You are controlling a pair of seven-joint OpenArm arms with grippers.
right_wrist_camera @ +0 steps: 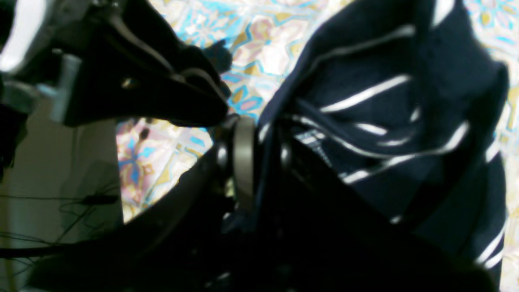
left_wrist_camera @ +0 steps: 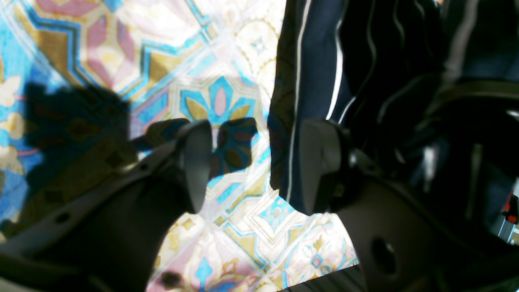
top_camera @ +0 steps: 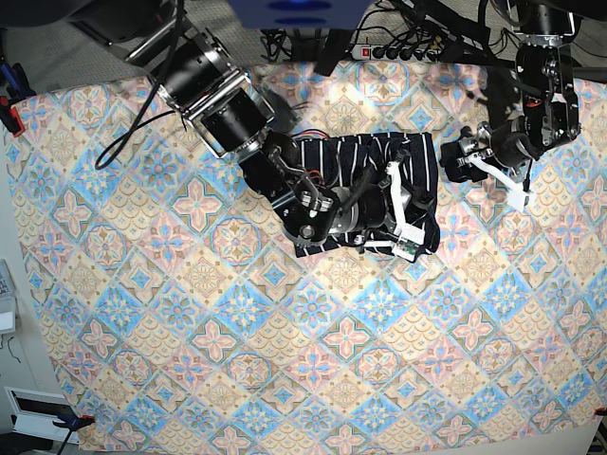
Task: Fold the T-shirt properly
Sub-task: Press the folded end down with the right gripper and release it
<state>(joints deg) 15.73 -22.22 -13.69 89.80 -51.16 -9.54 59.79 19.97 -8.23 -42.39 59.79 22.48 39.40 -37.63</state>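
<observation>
The T-shirt (top_camera: pixel 379 180), dark navy w/ thin white stripes, lies bunched on the patterned tablecloth (top_camera: pixel 190 360) of the desk. Right gripper (right_wrist_camera: pixel 259 162) is over the shirt's near edge, jaws clamped on a fabric fold. Left gripper (left_wrist_camera: pixel 255 162) is just beside the shirt's edge, jaws apart, holding nothing.

Dark navy pinstriped T-shirt (top_camera: pixel 365 180), partly folded, on far centre of patterned cloth.

Lies bunched in a rough rectangle, thin white stripes running across rumpled layers; near-right corner lifted and creased; left part hidden under an arm; right edge falling in loose folds, seen close in both wrist views.
</observation>
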